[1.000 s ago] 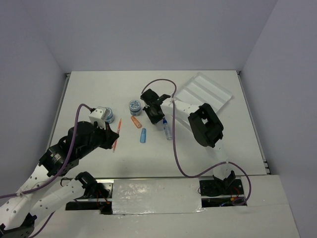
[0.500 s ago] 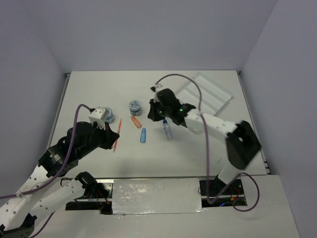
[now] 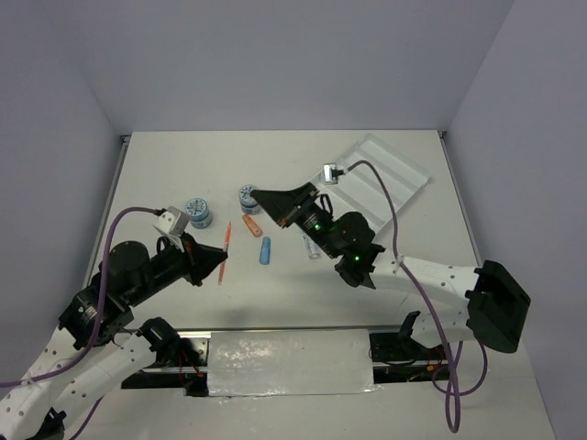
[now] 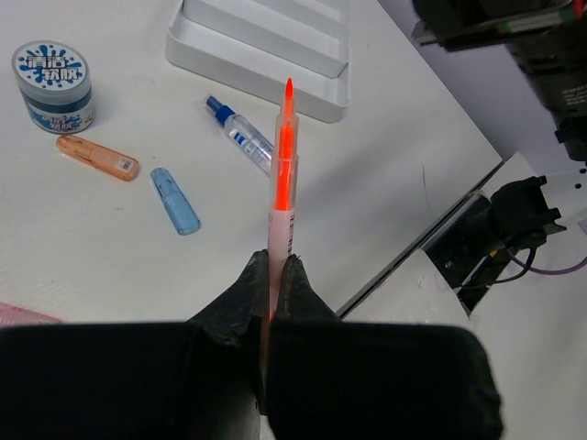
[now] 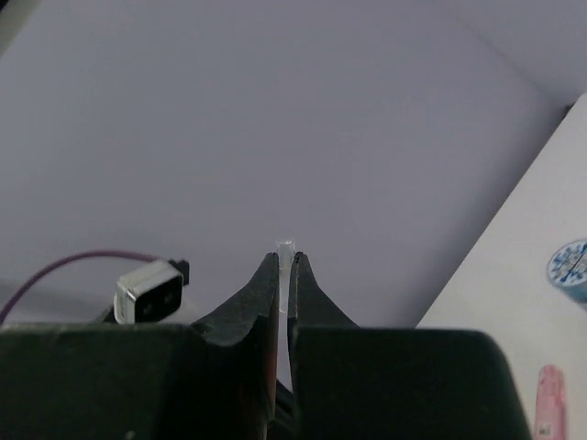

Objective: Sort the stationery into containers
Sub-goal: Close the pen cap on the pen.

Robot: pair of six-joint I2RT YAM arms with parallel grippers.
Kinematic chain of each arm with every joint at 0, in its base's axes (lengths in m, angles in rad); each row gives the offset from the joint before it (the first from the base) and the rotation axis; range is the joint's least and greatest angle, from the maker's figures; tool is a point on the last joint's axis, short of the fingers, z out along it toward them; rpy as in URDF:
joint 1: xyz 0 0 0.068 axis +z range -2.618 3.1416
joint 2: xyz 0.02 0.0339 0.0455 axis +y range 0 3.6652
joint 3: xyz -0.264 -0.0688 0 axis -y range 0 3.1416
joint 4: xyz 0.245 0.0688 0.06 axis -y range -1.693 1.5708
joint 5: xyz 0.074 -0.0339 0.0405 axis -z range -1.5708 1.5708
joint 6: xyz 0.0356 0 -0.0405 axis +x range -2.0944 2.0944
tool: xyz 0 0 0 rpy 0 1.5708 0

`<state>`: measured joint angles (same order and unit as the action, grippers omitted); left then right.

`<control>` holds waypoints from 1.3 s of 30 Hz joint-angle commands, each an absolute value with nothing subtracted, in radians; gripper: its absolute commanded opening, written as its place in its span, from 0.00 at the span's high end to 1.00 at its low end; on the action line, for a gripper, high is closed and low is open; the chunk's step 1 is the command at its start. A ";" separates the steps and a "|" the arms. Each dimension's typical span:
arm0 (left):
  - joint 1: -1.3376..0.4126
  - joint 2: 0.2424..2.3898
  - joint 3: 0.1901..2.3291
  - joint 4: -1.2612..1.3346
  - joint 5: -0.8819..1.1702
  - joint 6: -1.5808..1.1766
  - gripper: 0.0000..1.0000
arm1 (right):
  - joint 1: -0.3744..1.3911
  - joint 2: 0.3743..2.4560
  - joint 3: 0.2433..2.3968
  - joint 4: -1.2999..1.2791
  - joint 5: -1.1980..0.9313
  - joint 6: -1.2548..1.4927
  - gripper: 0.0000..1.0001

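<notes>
My left gripper (image 3: 218,260) is shut on a thin orange pen (image 3: 225,249), held above the table; it shows in the left wrist view (image 4: 282,183) sticking out past the fingertips (image 4: 292,268). My right gripper (image 3: 258,193) is raised, points left, and is shut on a thin pale grey pen (image 5: 285,247). On the table lie two blue-patterned tubs (image 3: 196,213) (image 3: 246,197), an orange capsule (image 3: 251,225), a blue capsule (image 3: 265,250) and a blue-capped bottle (image 3: 313,245). The white four-compartment tray (image 3: 385,170) stands at the back right. A pink capsule (image 5: 548,405) shows in the right wrist view.
The right arm's links (image 3: 367,257) stretch over the table's middle right, above the bottle. Grey walls close the table on three sides. The arm bases and cables sit at the near edge (image 3: 284,353).
The right arm swung its elbow out to the right and lifted its gripper, now pointing left. The left gripper rose and moved a little right with the orange pen.
</notes>
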<state>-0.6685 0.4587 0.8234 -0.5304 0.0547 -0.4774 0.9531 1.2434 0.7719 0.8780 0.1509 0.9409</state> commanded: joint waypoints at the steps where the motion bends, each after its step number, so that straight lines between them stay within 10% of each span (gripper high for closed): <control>1: -0.661 0.431 0.816 -0.482 0.092 -0.482 1.00 | 1.023 1.301 0.834 1.069 0.155 0.968 1.00; 39: -0.660 0.416 0.810 -0.489 0.072 -0.486 1.00 | 1.109 1.373 0.879 0.868 0.133 0.795 1.00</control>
<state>-0.6632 0.4229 0.8036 -0.5232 0.0761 -0.4778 1.1019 1.3682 0.8883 0.8425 0.1349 0.8204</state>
